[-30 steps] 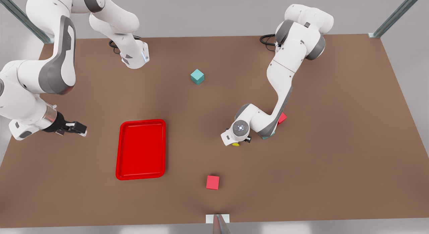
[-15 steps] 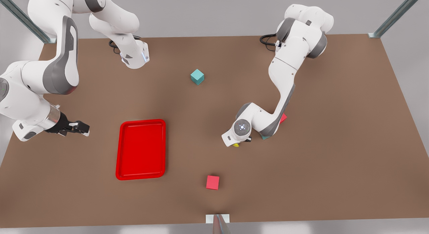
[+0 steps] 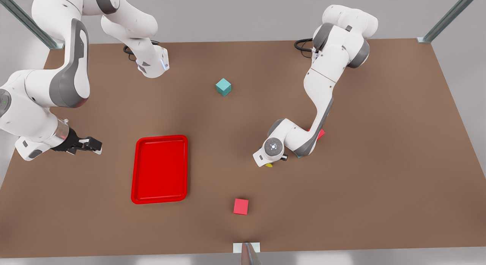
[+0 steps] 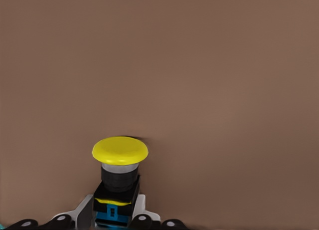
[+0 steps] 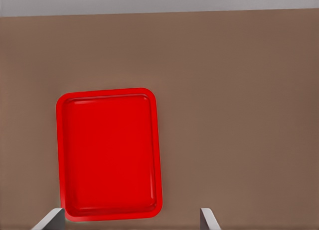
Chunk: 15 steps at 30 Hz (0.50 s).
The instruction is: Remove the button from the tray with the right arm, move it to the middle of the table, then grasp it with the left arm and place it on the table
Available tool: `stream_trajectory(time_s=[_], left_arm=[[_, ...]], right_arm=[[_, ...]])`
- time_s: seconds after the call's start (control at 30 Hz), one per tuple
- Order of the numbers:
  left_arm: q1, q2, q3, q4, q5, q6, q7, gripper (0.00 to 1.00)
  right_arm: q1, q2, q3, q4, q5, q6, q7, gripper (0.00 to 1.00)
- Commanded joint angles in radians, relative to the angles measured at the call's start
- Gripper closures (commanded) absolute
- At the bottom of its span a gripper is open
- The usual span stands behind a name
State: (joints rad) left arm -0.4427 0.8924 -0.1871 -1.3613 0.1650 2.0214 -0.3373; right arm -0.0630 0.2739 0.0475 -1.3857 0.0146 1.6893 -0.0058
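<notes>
One button (image 4: 119, 177), yellow cap (image 3: 269, 165) up on a dark body, clamped between the left gripper (image 4: 118, 217) jaws at its base. In the front view only a sliver of yellow peeks out under the wrist of the left arm (image 3: 318, 101), at mid-surface, well apart from the tray. Cannot tell whether the button touches the surface (image 3: 379, 143).

One red tray (image 3: 160, 169), flat on the surface at the front view's left of centre.

Cubes: one teal cube (image 3: 223, 87) toward the far side, one red cube (image 3: 241, 206) near the front edge, a second red cube (image 3: 321, 134) mostly hidden behind the left arm's forearm. A bit of teal (image 3: 299, 156) shows under that elbow, too hidden to identify.

Left arm reaches from the far edge, folded at the elbow, wrist pointing down over the button.

Right arm (image 3: 45, 94) at the front view's left, right gripper (image 3: 93, 145) low, pointing sideways toward the tray, jaws apart and holding nothing, near the tray's left rim but clear of it.
</notes>
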Motion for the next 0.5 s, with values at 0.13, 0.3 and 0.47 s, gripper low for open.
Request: stream_trajectory(time_s=[0.13, 0.3, 0.47], left_arm=[[0.002, -0.001, 0.0, 0.001, -0.005, -0.003, -0.023, 0.66], [0.019, -0.029, 0.0, 0.028, -0.005, -0.073, -0.023, 0.66], [0.075, -0.03, -0.003, 0.117, -0.033, -0.095, -0.114, 0.66]], right_arm=[[0.0, 0.001, 0.0, -0.001, 0.001, 0.001, -0.013, 0.0], [0.002, 0.002, 0.0, -0.001, 0.001, 0.001, -0.013, 0.0], [0.002, -0.002, 0.002, 0.002, 0.001, -0.005, -0.013, 0.0]])
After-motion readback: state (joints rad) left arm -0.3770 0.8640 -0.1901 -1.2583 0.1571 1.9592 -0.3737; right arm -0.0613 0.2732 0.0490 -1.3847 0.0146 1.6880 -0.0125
